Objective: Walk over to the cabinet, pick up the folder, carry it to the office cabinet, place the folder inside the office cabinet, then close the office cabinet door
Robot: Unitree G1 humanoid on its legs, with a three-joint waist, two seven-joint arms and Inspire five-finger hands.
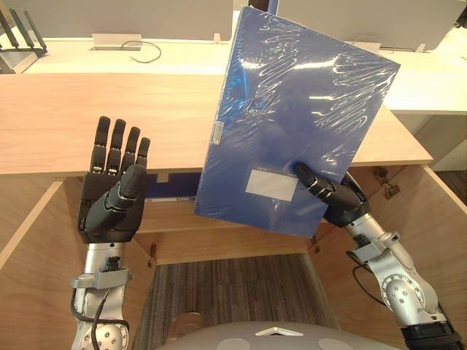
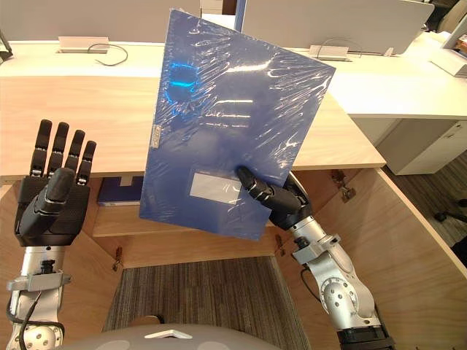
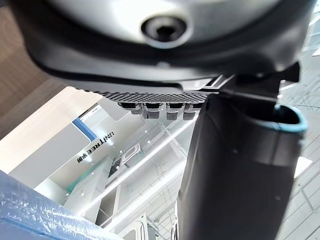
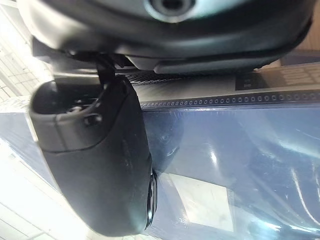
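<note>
Pinching the blue folder (image 1: 292, 117) by its lower edge in the right hand (image 1: 332, 195), holding it tilted before the open cabinet (image 1: 87, 117), probably for placing inside, with the left hand (image 1: 109, 204) raised alongside, straight-fingered and empty.

The counter (image 1: 109, 124) and folder (image 1: 292, 117) are shared by both downward-looking head views; the left hand (image 3: 235, 170) and right hand (image 4: 100, 165) are seen closely from their wrists.

Right robot hand (image 1: 336, 195) at about 4 o'clock pinches the blue plastic-wrapped folder (image 1: 292, 109) by its lower corner, thumb on the front beside the white label (image 1: 271, 184). Folder's tilted, reaching up toward 1 o'clock. Left robot hand (image 1: 109, 197) sits at 8 o'clock, fingers straight up, holding nothing.
</note>
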